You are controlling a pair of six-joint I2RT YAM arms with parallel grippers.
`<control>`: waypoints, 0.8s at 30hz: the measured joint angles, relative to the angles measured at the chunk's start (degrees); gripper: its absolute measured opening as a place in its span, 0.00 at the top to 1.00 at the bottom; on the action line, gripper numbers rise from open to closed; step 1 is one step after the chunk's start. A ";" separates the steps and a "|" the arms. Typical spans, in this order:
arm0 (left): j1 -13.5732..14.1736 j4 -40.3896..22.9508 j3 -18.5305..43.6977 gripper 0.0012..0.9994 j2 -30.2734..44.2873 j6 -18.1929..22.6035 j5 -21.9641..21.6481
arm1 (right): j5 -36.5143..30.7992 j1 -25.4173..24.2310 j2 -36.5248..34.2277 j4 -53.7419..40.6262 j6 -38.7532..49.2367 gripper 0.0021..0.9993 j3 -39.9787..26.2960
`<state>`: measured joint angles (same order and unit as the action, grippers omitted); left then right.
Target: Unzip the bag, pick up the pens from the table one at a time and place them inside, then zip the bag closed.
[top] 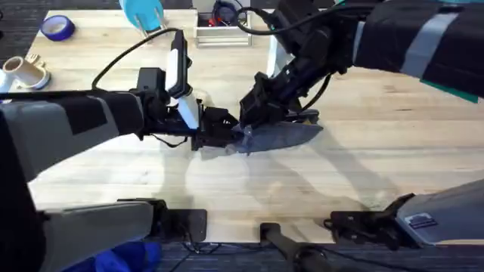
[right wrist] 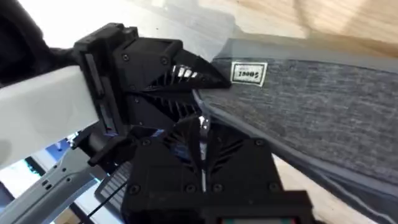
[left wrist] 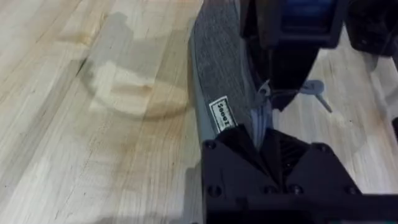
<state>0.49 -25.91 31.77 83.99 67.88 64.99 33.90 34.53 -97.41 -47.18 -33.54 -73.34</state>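
The grey-blue bag (top: pixel 286 137) lies at the middle of the table (top: pixel 393 143), its white label (left wrist: pixel 222 114) on the side. My left gripper (top: pixel 217 130) is shut on the bag's left end, pinching the fabric (left wrist: pixel 264 134). My right gripper (top: pixel 248 127) reaches down from the upper right to that same end. Its fingers (right wrist: pixel 202 163) are shut on the small metal zipper pull (right wrist: pixel 203 124). The two grippers almost touch. Thin dark shapes that look like the pens (top: pixel 302 115) lie just beyond the bag, partly under the right arm.
A blue tape roll (top: pixel 57 28) and a beige fitting (top: pixel 26 72) sit at the far left. A box with red contents (top: pixel 223 29) stands at the back edge beside a round light-blue thing with wooden pegs. Bare wood stretches in front of and right of the bag.
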 joint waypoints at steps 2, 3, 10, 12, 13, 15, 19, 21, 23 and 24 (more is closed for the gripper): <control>0.00 0.00 0.00 0.96 0.01 0.00 0.07 | 0.69 -0.55 0.00 -0.02 0.42 0.97 0.02; 0.00 0.00 0.00 0.96 0.00 0.00 0.11 | 0.97 -0.77 0.00 0.00 0.59 0.97 0.02; 0.00 0.00 0.00 0.96 0.00 0.00 0.39 | 2.23 -1.99 0.00 0.04 1.00 0.97 0.02; 0.00 0.02 0.00 0.96 0.00 0.00 0.50 | 2.57 -2.41 0.00 0.02 1.01 0.97 0.02; 0.00 0.02 0.00 0.96 0.00 0.00 0.60 | 2.71 -2.62 0.00 0.04 1.01 0.97 0.02; 0.00 0.02 0.00 0.96 0.00 0.00 0.63 | 3.02 -3.04 0.00 0.00 1.01 0.97 0.02; 0.00 0.02 0.00 0.96 0.00 0.00 0.81 | 3.33 -3.37 0.00 -0.19 1.01 0.97 0.02; 0.01 0.00 0.00 0.96 0.00 0.00 0.83 | 3.44 -3.37 0.00 -0.89 1.01 0.97 0.02; 0.02 -0.02 0.00 0.96 0.02 0.00 0.83 | 3.46 -3.37 0.00 -1.70 1.25 0.97 0.02; 0.02 -0.05 0.00 0.96 0.00 0.00 0.81 | 3.46 -3.41 0.00 -2.04 1.46 0.97 0.02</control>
<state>0.51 -25.96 31.77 83.99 67.88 65.80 37.36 31.12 -97.41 -49.22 -32.08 -73.32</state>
